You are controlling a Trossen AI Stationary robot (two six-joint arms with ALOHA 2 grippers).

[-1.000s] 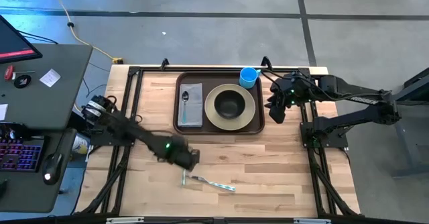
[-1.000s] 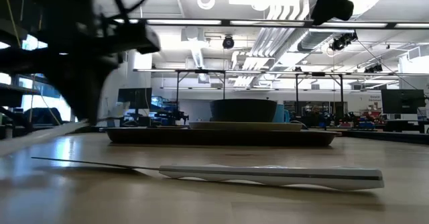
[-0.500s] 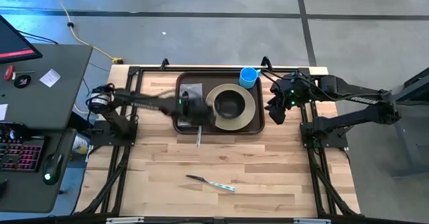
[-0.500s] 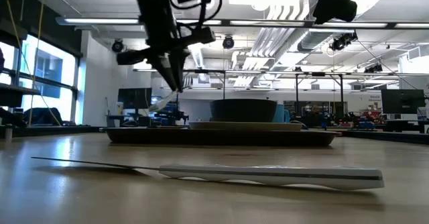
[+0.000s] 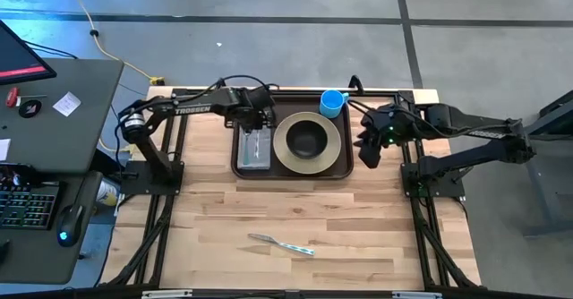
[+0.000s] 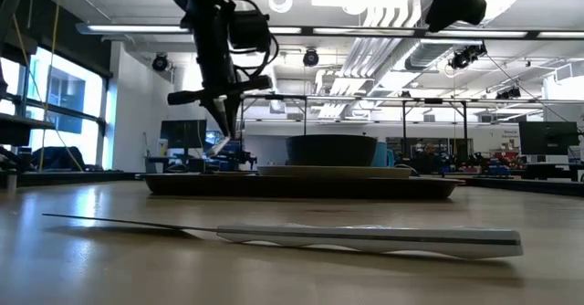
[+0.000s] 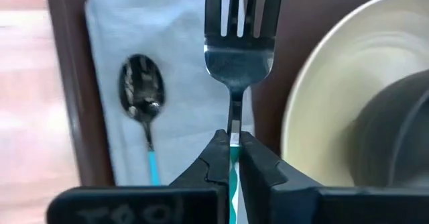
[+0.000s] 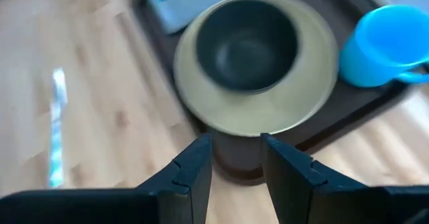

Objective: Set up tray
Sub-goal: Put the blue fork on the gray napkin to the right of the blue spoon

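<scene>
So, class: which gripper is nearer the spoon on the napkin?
Left. The left gripper, holding a fork, hangs right above the spoon; the right gripper waits beside the tray's right end.

The dark brown rectangular tray lies flat at the table's far edge, loaded with tableware.

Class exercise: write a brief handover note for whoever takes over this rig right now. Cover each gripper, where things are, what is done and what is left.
Left gripper: shut on the fork, hanging over the napkin in the tray.
Right gripper: open, empty, waiting beside the tray's right end.
Done: spoon on napkin; plate, bowl and blue cup on the tray.
Left: set down the fork; the knife lies on the table.
</scene>
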